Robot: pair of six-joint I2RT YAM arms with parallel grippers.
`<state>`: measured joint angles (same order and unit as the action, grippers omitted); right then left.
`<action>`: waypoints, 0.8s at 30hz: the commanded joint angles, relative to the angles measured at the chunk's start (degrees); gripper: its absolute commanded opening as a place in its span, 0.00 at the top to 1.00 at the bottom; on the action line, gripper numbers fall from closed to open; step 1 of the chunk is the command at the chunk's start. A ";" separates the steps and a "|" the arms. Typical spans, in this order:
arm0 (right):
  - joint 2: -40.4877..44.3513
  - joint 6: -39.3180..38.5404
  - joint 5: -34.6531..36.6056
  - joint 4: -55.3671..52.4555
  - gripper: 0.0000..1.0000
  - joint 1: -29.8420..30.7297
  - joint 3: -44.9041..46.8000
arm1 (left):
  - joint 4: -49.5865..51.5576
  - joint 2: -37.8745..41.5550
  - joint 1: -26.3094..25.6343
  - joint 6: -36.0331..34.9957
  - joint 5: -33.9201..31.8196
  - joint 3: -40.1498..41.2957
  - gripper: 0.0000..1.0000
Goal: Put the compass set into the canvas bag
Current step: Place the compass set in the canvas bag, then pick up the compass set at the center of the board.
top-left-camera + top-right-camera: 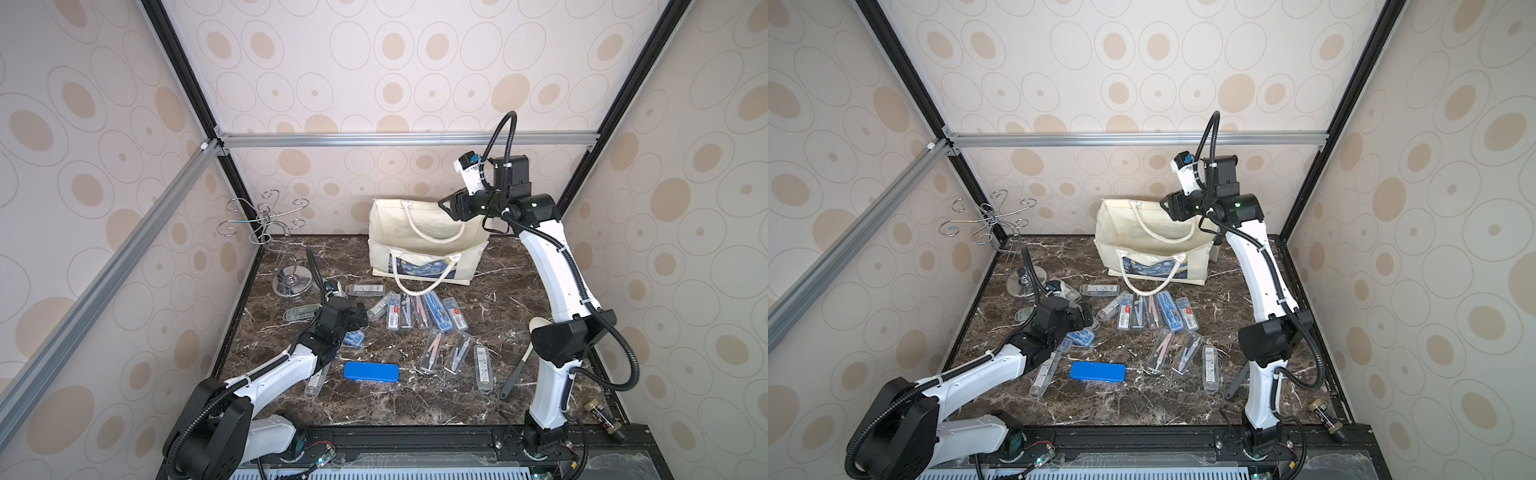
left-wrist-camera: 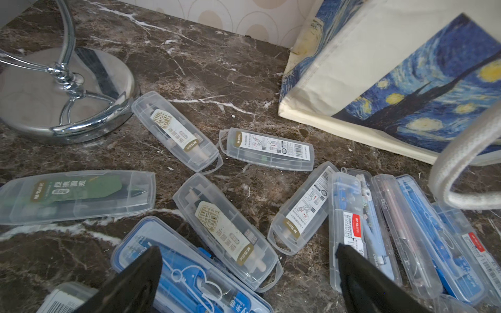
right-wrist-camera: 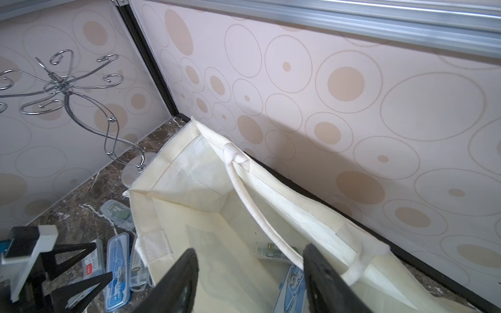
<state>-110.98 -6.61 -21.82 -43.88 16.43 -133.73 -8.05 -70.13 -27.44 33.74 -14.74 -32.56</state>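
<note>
We count two sets (image 3: 271,251) in the bag (image 3: 187,173); many lie on the counter (image 1: 498,316); both jaws open, empty.

The canvas bag (image 1: 473,261) stands open at the back of the marble table (image 1: 415,399), its blue-printed front facing forward, and the right gripper (image 1: 442,205) hangs over its mouth. Clear-cased compass sets (image 1: 437,311) lie scattered in front of the bag, a solid blue case (image 1: 371,372) nearer the front edge, while the left gripper (image 1: 360,316) sits low among the leftmost cases, near a wire stand (image 1: 291,284)
</note>
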 commanded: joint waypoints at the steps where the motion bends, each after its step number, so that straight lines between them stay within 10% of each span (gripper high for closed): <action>1: 2.85 1.10 -2.53 0.77 0.36 -0.09 6.27 | 1.07 1.40 0.94 1.68 -0.73 -1.35 0.00; 24: 36.97 -2.12 -6.22 19.53 0.33 8.81 59.44 | 21.93 0.69 7.42 11.97 -2.06 -1.73 0.00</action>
<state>-75.24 -7.57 -28.73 -27.09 23.68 -77.84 7.99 -70.43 -20.53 42.04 -14.90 -33.28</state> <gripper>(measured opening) 0.668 0.993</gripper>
